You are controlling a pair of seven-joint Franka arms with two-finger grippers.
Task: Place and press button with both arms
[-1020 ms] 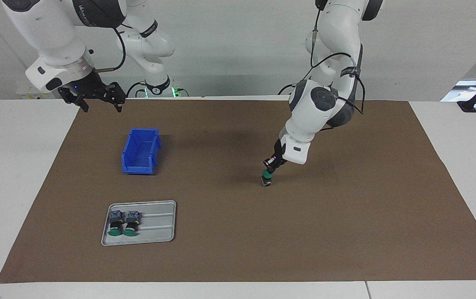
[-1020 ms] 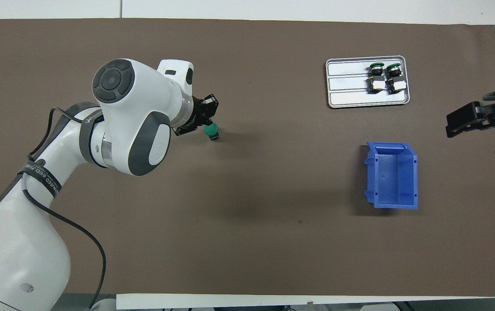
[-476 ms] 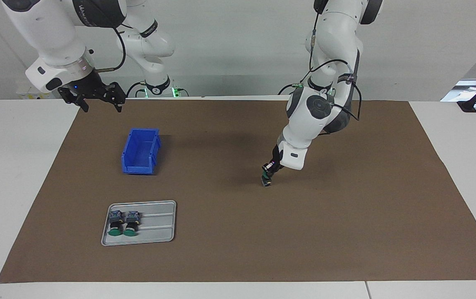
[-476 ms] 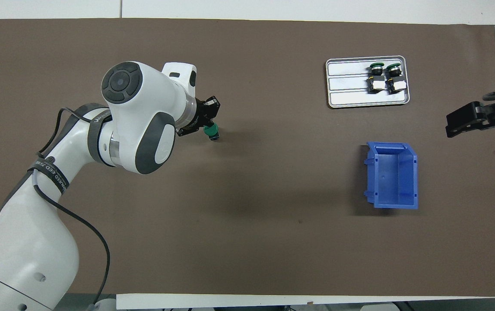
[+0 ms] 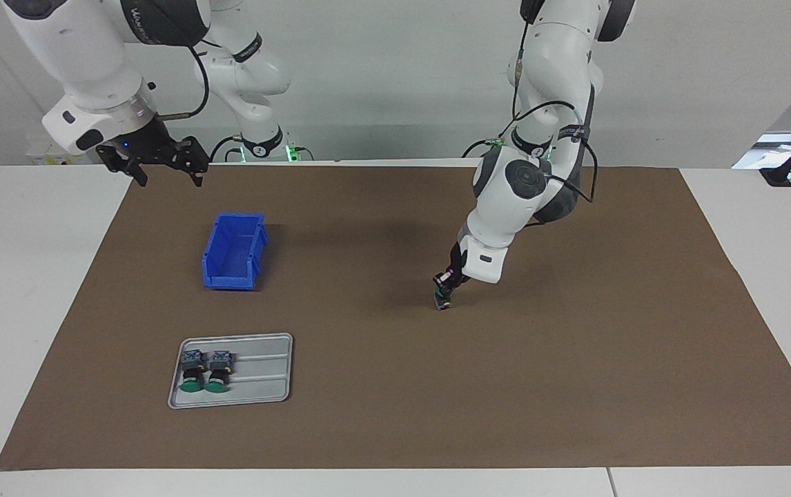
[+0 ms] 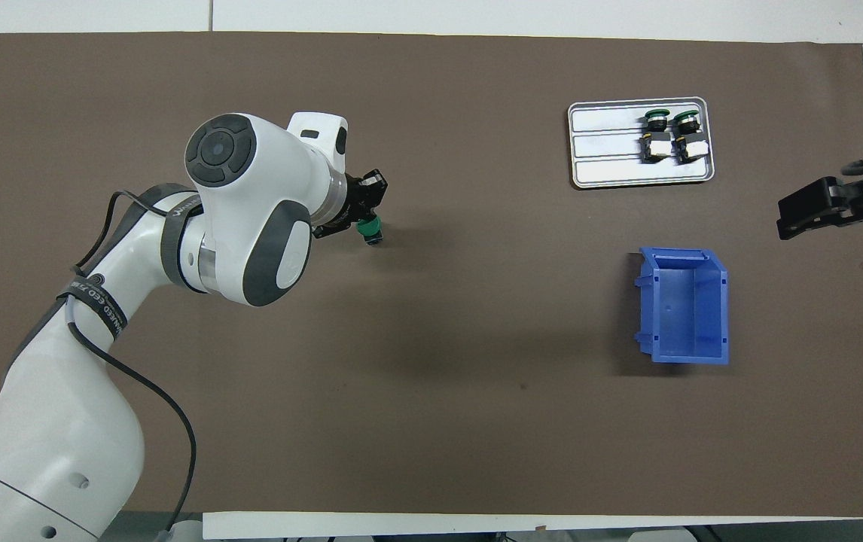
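One button (image 5: 443, 301) stands upright on the brown mat (image 5: 575, 359) near its middle, green cap up; it also shows in the overhead view (image 6: 373, 233). My left gripper (image 5: 444, 286) reaches steeply down with its tips shut together on top of the cap, and it hides most of the cap; it also shows in the overhead view (image 6: 364, 220). My right gripper (image 5: 168, 178) waits open and empty in the air over the mat's edge at the right arm's end, and shows in the overhead view (image 6: 804, 214) too.
A grey metal tray (image 5: 264, 376) with two more green-capped buttons (image 5: 204, 373) lies farther from the robots than the empty blue bin (image 5: 210, 266). Both are toward the right arm's end and show in the overhead view: the tray (image 6: 605, 154) and the bin (image 6: 684, 357).
My left gripper has come down onto the button's green cap, which now shows less, and the left arm's elbow has moved forward, away from the robots. The right arm has not moved.
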